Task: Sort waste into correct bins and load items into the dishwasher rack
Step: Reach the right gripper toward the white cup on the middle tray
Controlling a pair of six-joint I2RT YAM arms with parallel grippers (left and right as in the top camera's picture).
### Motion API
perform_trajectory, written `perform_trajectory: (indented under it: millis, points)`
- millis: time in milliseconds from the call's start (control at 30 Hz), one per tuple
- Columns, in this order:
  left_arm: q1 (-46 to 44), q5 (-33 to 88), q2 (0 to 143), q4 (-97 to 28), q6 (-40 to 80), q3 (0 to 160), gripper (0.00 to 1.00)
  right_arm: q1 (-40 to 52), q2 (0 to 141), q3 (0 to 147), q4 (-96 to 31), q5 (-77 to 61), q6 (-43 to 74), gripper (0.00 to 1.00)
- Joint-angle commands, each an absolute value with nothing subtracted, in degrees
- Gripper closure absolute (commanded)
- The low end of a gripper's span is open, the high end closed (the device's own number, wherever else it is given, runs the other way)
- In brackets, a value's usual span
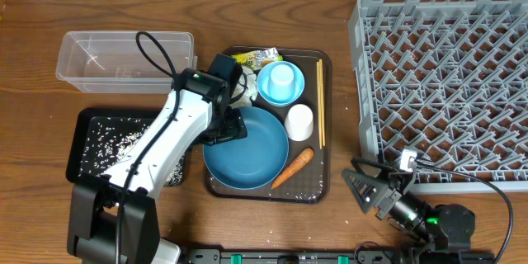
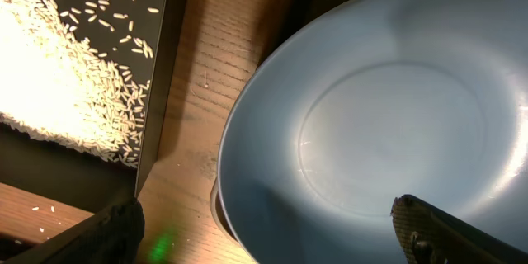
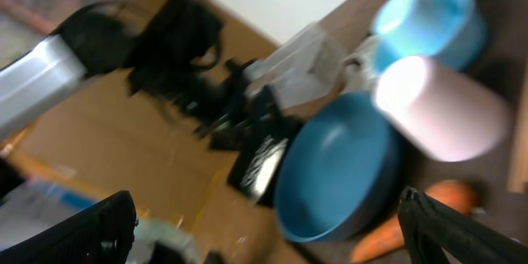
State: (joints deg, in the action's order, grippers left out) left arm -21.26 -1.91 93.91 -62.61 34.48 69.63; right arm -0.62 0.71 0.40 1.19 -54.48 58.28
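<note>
Both spread wide: left gripper (image 1: 232,125) over the left rim of the big blue bowl (image 1: 252,161), right gripper (image 1: 369,191) well right of it, carrot (image 1: 293,167) just beside its right edge

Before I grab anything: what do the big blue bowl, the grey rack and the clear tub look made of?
The large dark blue bowl: probably glazed ceramic or melamine; smooth, soft sheen in the left wrist view. The grey dishwasher rack: moulded plastic, matte, uniform peg lattice. The clear tub: thin transparent plastic; the wood of the table shows through.
</note>
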Motion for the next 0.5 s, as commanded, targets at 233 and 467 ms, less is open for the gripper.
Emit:
perform_trajectory:
  millis: [233, 467]
  points:
    - [-21.2, -3.0, 93.4, -62.7, 33.9, 69.4, 0.02, -0.8, 1.3, 9.0, 13.7, -57.1, 66.1, 0.01]
    - [-21.2, -3.0, 93.4, -62.7, 33.9, 69.4, 0.02, -0.8, 15.5, 26.1, -1.8, -55.0, 48.1, 0.01]
